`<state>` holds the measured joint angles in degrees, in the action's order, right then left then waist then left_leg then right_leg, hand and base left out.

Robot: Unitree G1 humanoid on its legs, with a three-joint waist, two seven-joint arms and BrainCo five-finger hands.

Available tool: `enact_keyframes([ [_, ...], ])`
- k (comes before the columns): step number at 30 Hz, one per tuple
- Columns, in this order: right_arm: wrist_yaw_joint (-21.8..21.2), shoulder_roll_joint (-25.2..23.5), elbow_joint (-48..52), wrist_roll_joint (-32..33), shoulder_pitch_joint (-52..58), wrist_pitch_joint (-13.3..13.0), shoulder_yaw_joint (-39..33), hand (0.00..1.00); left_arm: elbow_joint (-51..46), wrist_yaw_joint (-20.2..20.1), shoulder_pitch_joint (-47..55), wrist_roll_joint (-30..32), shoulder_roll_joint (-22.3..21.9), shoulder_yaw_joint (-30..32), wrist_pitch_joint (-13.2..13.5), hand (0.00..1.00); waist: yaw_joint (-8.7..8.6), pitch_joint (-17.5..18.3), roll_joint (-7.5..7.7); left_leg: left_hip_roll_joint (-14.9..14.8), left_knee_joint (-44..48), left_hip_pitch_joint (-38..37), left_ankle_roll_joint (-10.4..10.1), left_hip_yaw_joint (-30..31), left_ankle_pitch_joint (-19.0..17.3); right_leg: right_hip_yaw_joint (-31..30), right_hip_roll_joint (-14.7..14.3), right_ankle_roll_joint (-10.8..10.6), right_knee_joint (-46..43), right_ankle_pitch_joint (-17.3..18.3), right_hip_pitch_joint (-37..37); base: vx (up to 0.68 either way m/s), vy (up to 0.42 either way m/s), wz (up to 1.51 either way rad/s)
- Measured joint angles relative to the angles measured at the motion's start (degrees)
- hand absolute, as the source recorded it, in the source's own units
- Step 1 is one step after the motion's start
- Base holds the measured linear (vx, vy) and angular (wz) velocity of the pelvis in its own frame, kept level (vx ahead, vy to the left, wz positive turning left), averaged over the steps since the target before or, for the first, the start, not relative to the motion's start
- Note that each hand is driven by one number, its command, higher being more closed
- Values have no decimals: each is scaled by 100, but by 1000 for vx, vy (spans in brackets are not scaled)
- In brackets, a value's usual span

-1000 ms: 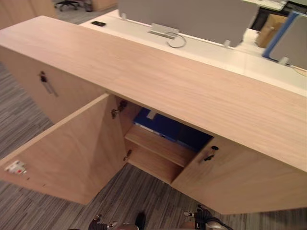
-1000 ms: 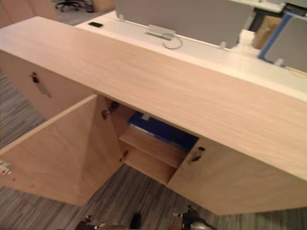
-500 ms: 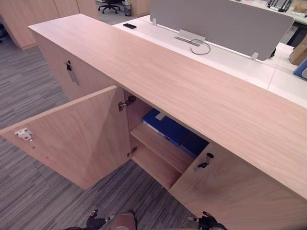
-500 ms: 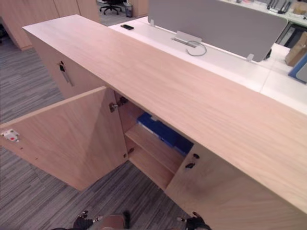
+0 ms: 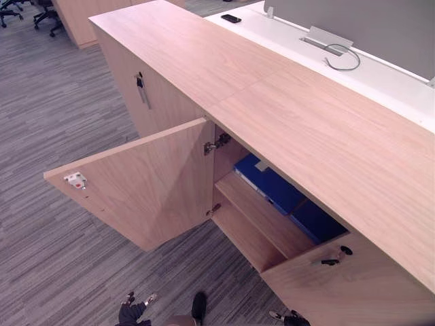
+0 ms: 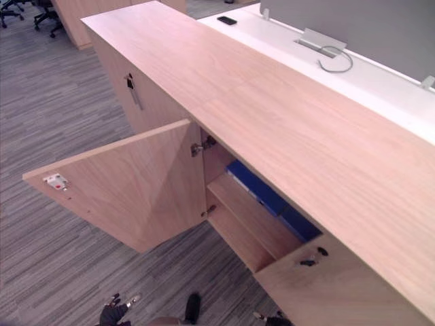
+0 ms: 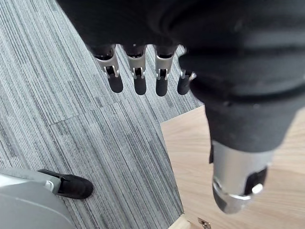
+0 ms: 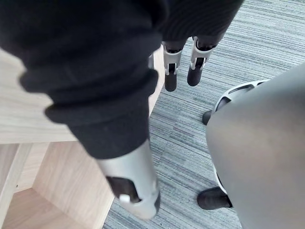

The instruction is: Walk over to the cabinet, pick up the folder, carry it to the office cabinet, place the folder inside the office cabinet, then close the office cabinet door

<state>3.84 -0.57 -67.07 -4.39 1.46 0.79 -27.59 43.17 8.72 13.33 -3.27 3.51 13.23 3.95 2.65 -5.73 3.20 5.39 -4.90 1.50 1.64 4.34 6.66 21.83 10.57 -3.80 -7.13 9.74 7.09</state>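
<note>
One long wooden cabinet (image 5: 285,115) runs from far left to near right across grey striped carpet (image 5: 61,115). Behind it stands a white counter (image 5: 380,75) with a grey screen (image 5: 380,20) along its far side. One cabinet door (image 5: 149,183) stands wide open, swung out to the left, with a white latch (image 5: 75,180) near its free edge. In the open compartment the blue folder (image 5: 268,183) lies flat on the upper shelf (image 5: 265,221), pushed towards the back under the cabinet top. The door to the right of the opening (image 5: 353,292) is closed, with a key (image 5: 331,260) in its lock.

The left robot hand (image 7: 138,76) hangs downward over the carpet by the edge of a wooden panel, fingers straight and thumb (image 7: 236,181) apart, holding nothing. The right robot hand (image 8: 170,71) hangs the same way beside the cabinet's lower front, fingers straight and empty. A second key (image 5: 141,88) hangs from the closed door further left. On the counter lie a grey cable (image 5: 343,61) and a black phone (image 5: 231,18).
</note>
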Motion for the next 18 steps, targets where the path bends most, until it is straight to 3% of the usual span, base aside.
enact_keyframes([
  [5, -3, -110, 155, 40, 28, 3, -39, 0, -885, -39, 46, -189, -20, 235, 2, 0, -2, 7, -5, -38, -13, -67, -4, -17, 2, -4, -45, -10, 33, -29, 80, -19, -61, -2],
  [10, -9, -142, 303, 39, 108, 12, -28, 0, -1518, -8, -19, -207, 51, 841, -5, 0, -26, 9, -28, -117, -50, -162, -63, -140, -18, -41, -94, -26, 72, -41, 111, -97, -50, -16],
  [14, -117, -143, 432, 23, 221, 24, 19, 0, -1481, 101, -230, -121, 329, 1383, -138, 0, -59, 78, -73, -225, -51, -173, -55, -339, -46, -186, -200, 10, 259, -49, 102, -93, -32, -23],
  [18, -243, -48, 427, -101, 235, 112, 19, 0, -246, 102, -826, -101, 1073, 2029, -315, 0, -137, 107, -74, -347, -51, -193, -117, -479, -58, -347, -309, 113, 467, -118, 139, -28, -35, -19],
])
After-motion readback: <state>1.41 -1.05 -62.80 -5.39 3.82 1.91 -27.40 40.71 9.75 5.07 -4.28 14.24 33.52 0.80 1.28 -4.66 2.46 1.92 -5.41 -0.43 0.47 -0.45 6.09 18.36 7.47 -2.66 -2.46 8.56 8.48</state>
